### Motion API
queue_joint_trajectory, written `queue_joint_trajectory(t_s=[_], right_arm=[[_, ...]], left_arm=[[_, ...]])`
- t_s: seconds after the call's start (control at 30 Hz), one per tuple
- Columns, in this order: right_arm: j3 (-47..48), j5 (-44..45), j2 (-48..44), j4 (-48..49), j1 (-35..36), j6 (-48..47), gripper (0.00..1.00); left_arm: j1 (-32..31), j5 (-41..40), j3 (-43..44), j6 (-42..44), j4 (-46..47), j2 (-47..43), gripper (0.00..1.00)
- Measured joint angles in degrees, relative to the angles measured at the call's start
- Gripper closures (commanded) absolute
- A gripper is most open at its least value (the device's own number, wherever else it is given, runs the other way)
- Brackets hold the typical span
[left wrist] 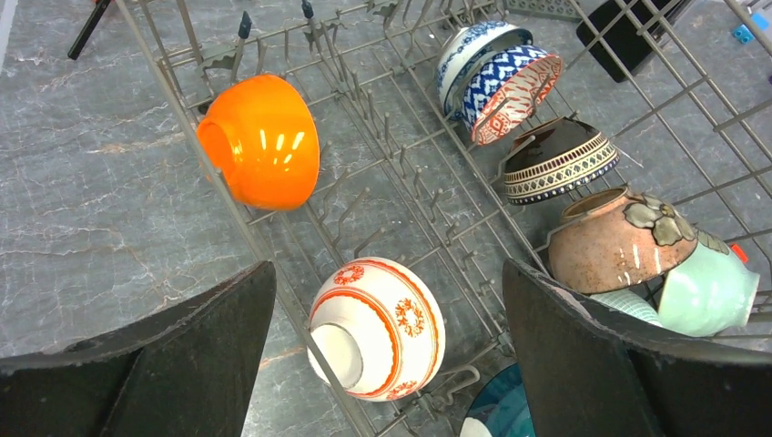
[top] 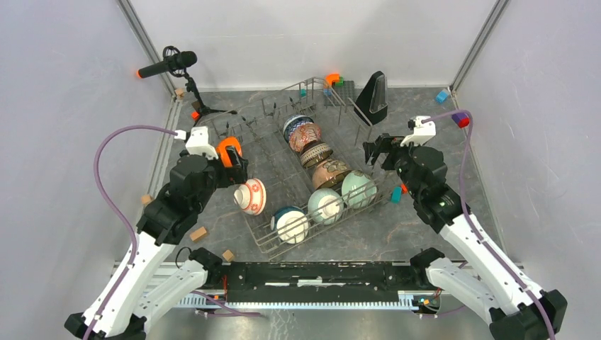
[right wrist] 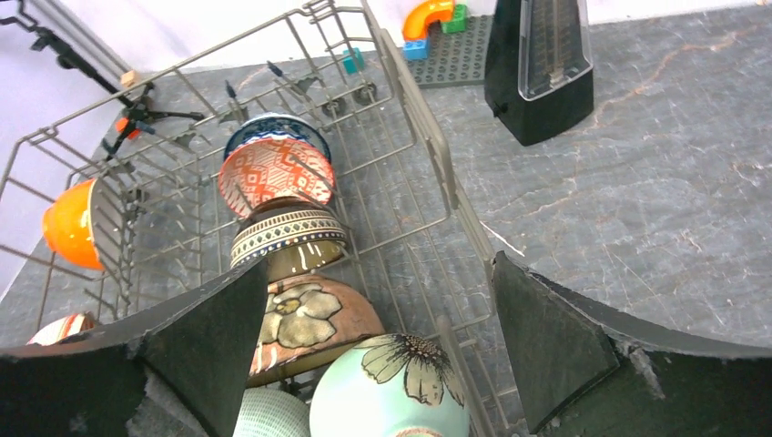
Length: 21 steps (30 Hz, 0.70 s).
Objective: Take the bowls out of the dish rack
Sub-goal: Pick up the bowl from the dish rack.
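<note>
The grey wire dish rack (top: 264, 245) sits mid-table with several bowls in it. A white red-floral bowl (top: 251, 196) (left wrist: 378, 326) lies on its side at the rack's left rail, and an orange bowl (top: 228, 150) (left wrist: 262, 139) lies further back. Blue-white (top: 298, 124), red-lattice (top: 305, 137), striped (top: 316, 154), tan (top: 330, 173), mint (top: 358, 188) and teal (top: 291, 224) bowls line the right side. My left gripper (top: 237, 173) (left wrist: 387, 364) hangs open above the floral bowl. Over the mint flowered bowl (right wrist: 391, 391), my right gripper (top: 375, 152) (right wrist: 382, 355) is open and holds nothing.
A black metronome (top: 372, 99) (right wrist: 542, 68) stands behind the rack at right, next to a grey baseplate with an orange arch (right wrist: 428, 16). A microphone on a tripod (top: 170, 64) is at back left. Small blocks (top: 198, 234) (top: 396, 194) lie near the rack.
</note>
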Motion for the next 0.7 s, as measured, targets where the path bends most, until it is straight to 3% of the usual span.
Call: queue_joint_trajectory(t_s=[0.27, 0.57, 0.7], right_arm=[[-0.04, -4.11, -2.14, -0.09, 0.00, -4.52, 0.04], [14.03, 0.48, 16.31, -5.75, -0.02, -8.90, 0.15], [20.35, 3.45, 23.78, -7.41, 0.00, -10.73, 0.26]], left_arm=[[0.00, -0.46, -0.26, -0.02, 0.09, -2.29, 0.00], [0.00, -2.67, -0.83, -0.04, 0.04, -2.69, 0.00], [0.00, -3.39, -1.11, -0.04, 0.00, -2.97, 0.00]])
